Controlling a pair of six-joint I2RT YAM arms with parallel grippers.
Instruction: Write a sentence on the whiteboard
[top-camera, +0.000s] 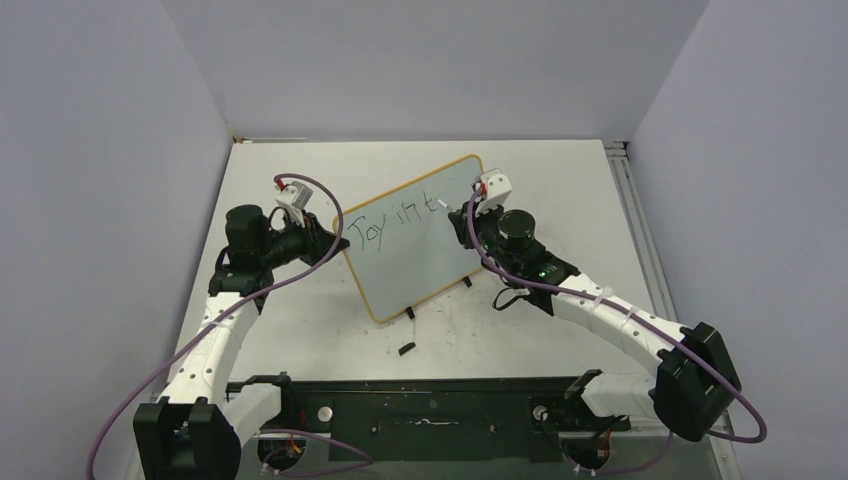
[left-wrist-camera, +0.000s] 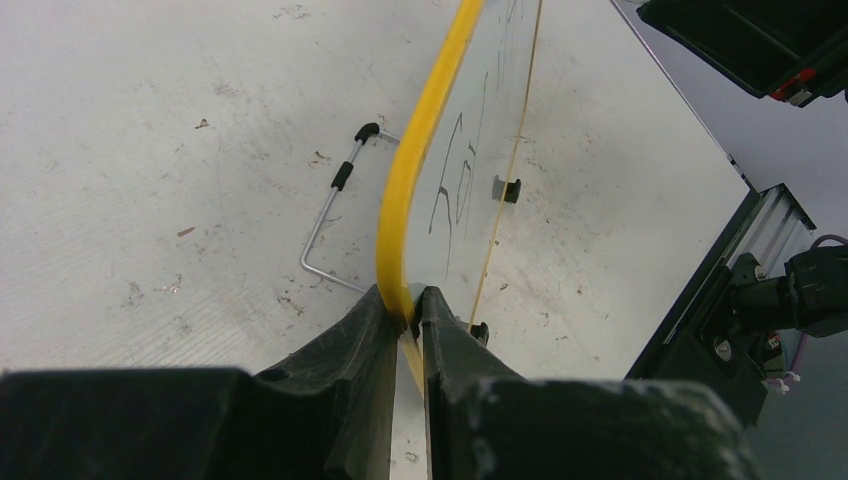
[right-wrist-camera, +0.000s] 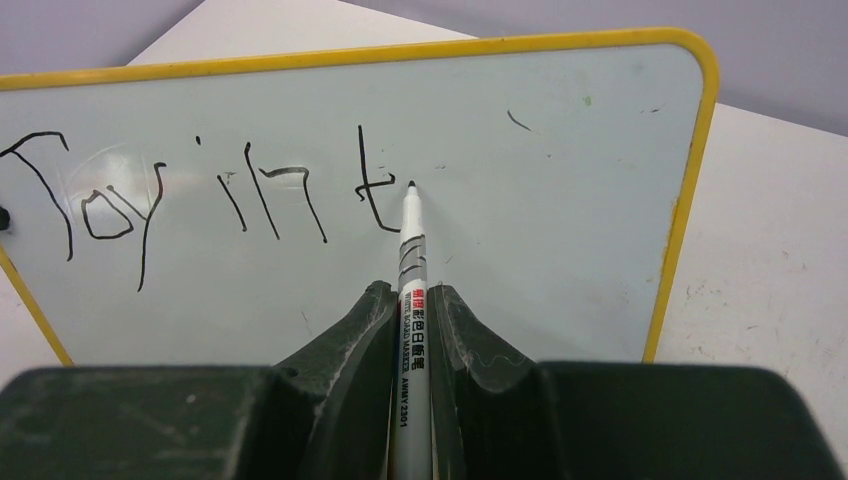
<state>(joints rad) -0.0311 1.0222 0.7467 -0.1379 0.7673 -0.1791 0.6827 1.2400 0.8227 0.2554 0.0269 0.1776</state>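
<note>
Though propped nearly upright at the middle of the desk (top-camera: 560, 190) on two black clip feet (top-camera: 412, 312), looks light and easily tipped: small whiteboard (top-camera: 420, 260), glossy pale grey face, rounded corners, thin yellow-orange frame. Probably stiff enough to write on, yet prone to sliding or rocking under pen pressure, so best held by the rim, never by the slick face.

Left end effector (left-wrist-camera: 412, 300) clamped on the yellow frame at the board's left edge, black ridged fingers (left-wrist-camera: 350, 340) pinching it from both sides. Right end effector (right-wrist-camera: 412, 295) closed tight on a slim white marker (right-wrist-camera: 411, 250) with printed barrel, black tip seeming to touch the face just right of the last stroke.

Written so far along the top in thin black scrawl, the sentence (right-wrist-camera: 200, 195): "Joy in t".

Behind the board, bent wire stand (left-wrist-camera: 330, 215) with black sleeves, lying on the matte, scuffed white desk. Nearer the arm bases, small black piece (top-camera: 405, 349), too small to identify.
</note>
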